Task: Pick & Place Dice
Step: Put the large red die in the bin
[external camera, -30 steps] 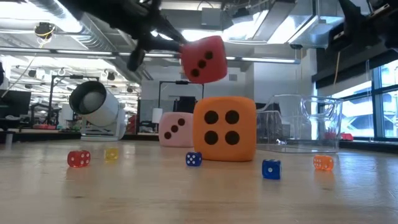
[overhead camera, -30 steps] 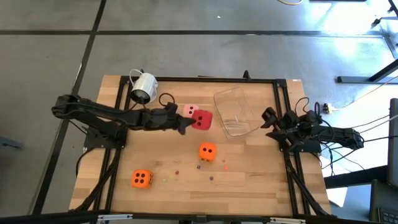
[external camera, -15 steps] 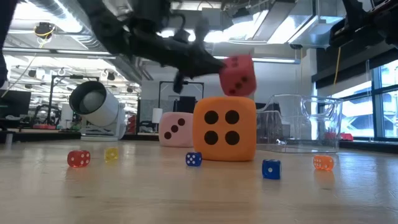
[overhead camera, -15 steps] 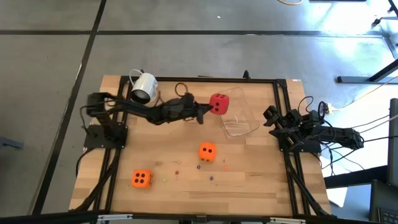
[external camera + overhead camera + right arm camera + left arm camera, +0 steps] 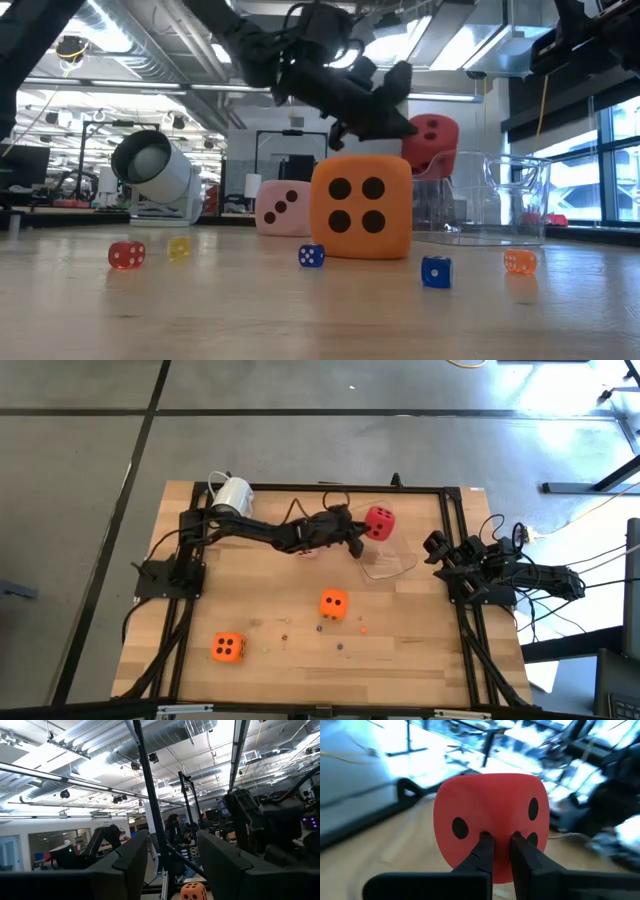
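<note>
Behind the small dice, a big orange die (image 5: 361, 206) rests on the table (image 5: 420, 650), the pink die (image 5: 281, 208) behind it. Beyond, the left gripper (image 5: 358, 536) pinches the red die (image 5: 379, 522) aloft over the clear container (image 5: 392, 562): carrying step; next, release inside. The right gripper (image 5: 432, 550) waits, fingers spread, at the table's edge. No legible writing
</note>
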Controlling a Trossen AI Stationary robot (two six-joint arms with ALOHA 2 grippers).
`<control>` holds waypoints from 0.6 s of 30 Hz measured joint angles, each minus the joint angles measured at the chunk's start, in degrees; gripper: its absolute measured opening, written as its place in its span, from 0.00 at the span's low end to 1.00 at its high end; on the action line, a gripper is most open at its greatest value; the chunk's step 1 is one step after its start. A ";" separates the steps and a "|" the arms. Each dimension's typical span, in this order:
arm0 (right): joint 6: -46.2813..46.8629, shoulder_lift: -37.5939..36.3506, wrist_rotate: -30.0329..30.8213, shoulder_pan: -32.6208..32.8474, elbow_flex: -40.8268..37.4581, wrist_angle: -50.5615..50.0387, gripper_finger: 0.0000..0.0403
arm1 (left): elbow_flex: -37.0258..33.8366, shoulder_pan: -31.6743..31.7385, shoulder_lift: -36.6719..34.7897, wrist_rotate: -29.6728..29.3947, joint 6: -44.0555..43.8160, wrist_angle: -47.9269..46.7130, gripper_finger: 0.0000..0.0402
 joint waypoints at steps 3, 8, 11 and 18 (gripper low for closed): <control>-0.22 0.00 -0.69 0.01 0.00 -0.02 0.43 | 2.53 -0.41 0.00 -4.77 4.07 -5.68 0.05; -0.39 0.00 -0.68 0.01 0.00 -0.02 0.43 | 3.90 -0.44 -0.02 -6.05 5.58 -11.15 0.05; -0.63 0.00 -0.67 -0.01 0.00 -0.02 0.43 | 3.83 -0.44 -0.01 -6.07 5.65 -13.41 0.08; -0.66 0.00 -0.67 -0.01 0.00 -0.04 0.43 | 3.84 -0.35 -0.02 -6.11 5.63 -14.80 0.19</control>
